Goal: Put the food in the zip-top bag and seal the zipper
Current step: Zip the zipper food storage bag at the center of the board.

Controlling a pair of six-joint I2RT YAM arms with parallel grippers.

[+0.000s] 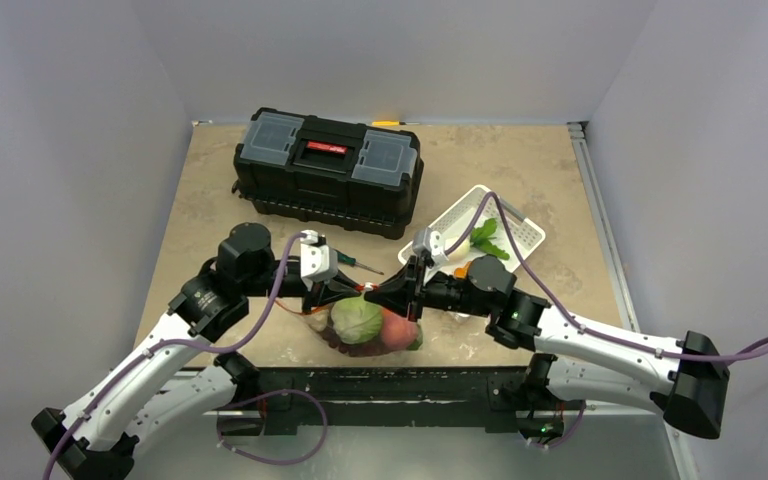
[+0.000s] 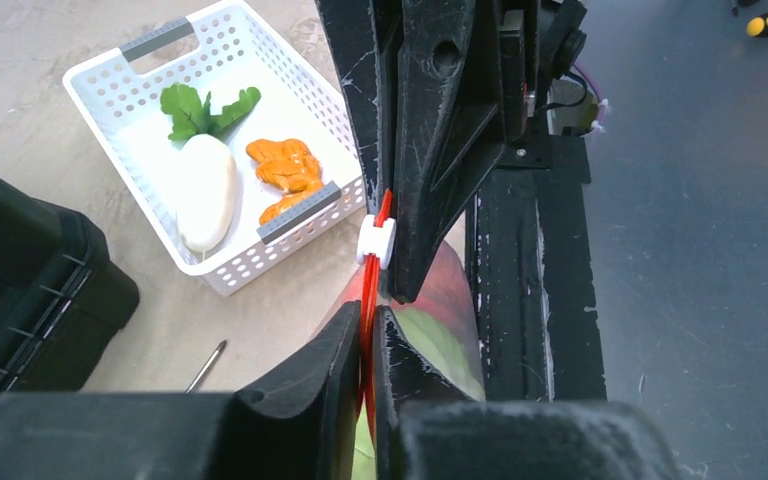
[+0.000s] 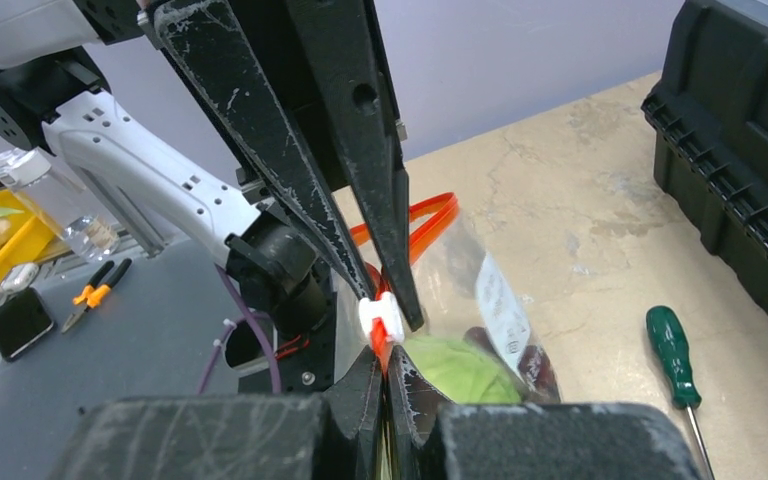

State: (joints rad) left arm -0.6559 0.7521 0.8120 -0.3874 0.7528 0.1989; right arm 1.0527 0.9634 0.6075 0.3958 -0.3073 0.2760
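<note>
The clear zip-top bag (image 1: 332, 330) hangs between my two grippers near the table's front edge. It holds the pale green cabbage (image 1: 358, 318), the pink peach (image 1: 400, 328) and the dark grapes (image 3: 538, 365). My left gripper (image 2: 368, 345) is shut on the orange-red zipper (image 2: 369, 290). My right gripper (image 3: 385, 375) is shut on the same strip from the other side. The white slider (image 2: 375, 240) sits between the two grippers and also shows in the right wrist view (image 3: 380, 318). The bag's white label (image 3: 503, 300) faces the right wrist camera. In the top view the left gripper (image 1: 345, 292) and right gripper (image 1: 400, 295) almost touch.
A white slatted basket (image 2: 230, 265) holds a white radish (image 2: 207, 190) and an orange piece (image 2: 285, 168). A black toolbox (image 1: 330, 165) stands at the back. A green-handled screwdriver (image 3: 672, 345) lies on the table beside the bag.
</note>
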